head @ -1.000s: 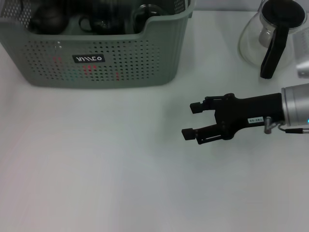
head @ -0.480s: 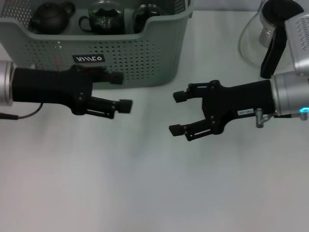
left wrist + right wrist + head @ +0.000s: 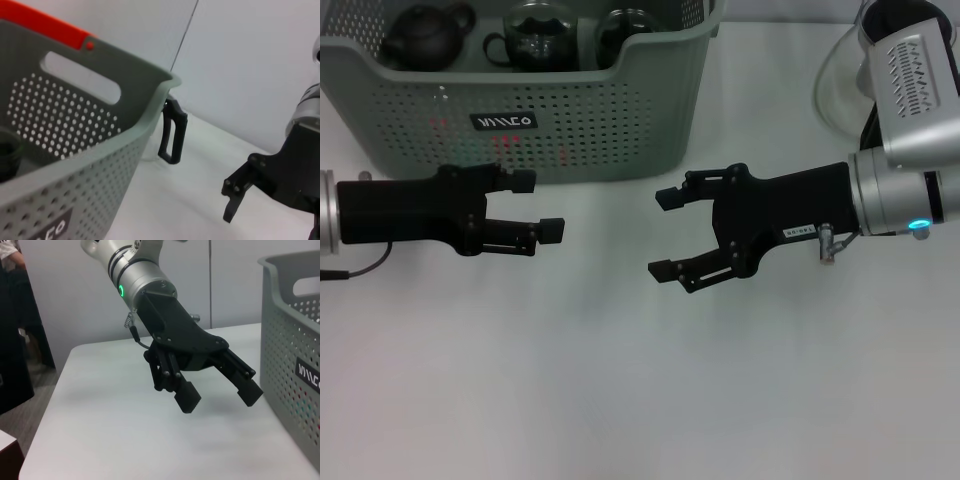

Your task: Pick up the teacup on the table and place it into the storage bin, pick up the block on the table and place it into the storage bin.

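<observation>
The grey-green storage bin point(image 3: 620, 130) stands at the back left of the table. Inside it are a dark teapot point(image 3: 425, 35) and two dark teacups point(image 3: 535, 35) point(image 3: 620, 28). Red shapes point(image 3: 505, 145) show through its perforated front; I cannot tell whether they are the block. My left gripper point(image 3: 538, 205) is open and empty just in front of the bin. My right gripper point(image 3: 663, 234) is open and empty to the bin's right front, facing the left one. The right wrist view shows the left gripper point(image 3: 220, 396) open beside the bin point(image 3: 295, 330).
A glass pot point(image 3: 845, 85) with a black handle point(image 3: 885, 105) stands at the back right, close behind my right arm. Its handle point(image 3: 172, 132) shows past the bin's corner in the left wrist view. A red strip point(image 3: 45, 22) runs along the bin's rim.
My left arm came into view in front of the bin, then moved lower. My right gripper moved left and slightly up, staying open.
</observation>
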Action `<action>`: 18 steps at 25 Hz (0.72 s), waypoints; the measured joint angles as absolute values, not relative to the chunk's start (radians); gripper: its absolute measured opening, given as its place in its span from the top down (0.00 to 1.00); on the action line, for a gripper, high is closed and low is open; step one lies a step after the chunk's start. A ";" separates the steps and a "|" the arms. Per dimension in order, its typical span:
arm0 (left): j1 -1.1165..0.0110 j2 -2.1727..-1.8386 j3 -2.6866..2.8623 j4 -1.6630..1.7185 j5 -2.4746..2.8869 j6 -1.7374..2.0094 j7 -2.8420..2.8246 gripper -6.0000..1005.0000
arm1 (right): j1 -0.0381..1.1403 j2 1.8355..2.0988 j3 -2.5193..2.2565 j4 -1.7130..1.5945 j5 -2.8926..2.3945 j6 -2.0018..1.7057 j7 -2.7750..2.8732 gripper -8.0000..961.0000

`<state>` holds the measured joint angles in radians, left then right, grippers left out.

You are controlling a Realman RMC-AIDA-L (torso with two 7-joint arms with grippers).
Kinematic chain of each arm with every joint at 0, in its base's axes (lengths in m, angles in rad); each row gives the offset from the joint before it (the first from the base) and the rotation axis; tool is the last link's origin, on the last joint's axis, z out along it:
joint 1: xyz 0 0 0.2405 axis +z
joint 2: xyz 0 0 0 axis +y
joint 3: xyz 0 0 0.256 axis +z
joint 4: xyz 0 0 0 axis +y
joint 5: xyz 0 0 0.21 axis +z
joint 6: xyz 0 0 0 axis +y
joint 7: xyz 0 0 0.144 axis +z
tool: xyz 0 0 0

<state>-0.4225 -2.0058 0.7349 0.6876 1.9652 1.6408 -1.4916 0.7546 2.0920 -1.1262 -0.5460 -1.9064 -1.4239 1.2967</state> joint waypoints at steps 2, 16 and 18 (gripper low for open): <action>-0.414 -2.005 0.737 0.686 1.968 1.640 -1.488 0.05 | 0.752 2.092 -1.128 -0.546 -1.907 -1.424 1.297 0.05; -0.406 -2.031 0.709 0.659 1.967 1.599 -1.389 0.05 | 0.734 2.094 -1.116 -0.546 -1.902 -1.418 1.261 0.05; -0.407 -2.034 0.708 0.651 1.964 1.591 -1.377 0.05 | 0.733 2.094 -1.115 -0.546 -1.900 -1.418 1.256 0.05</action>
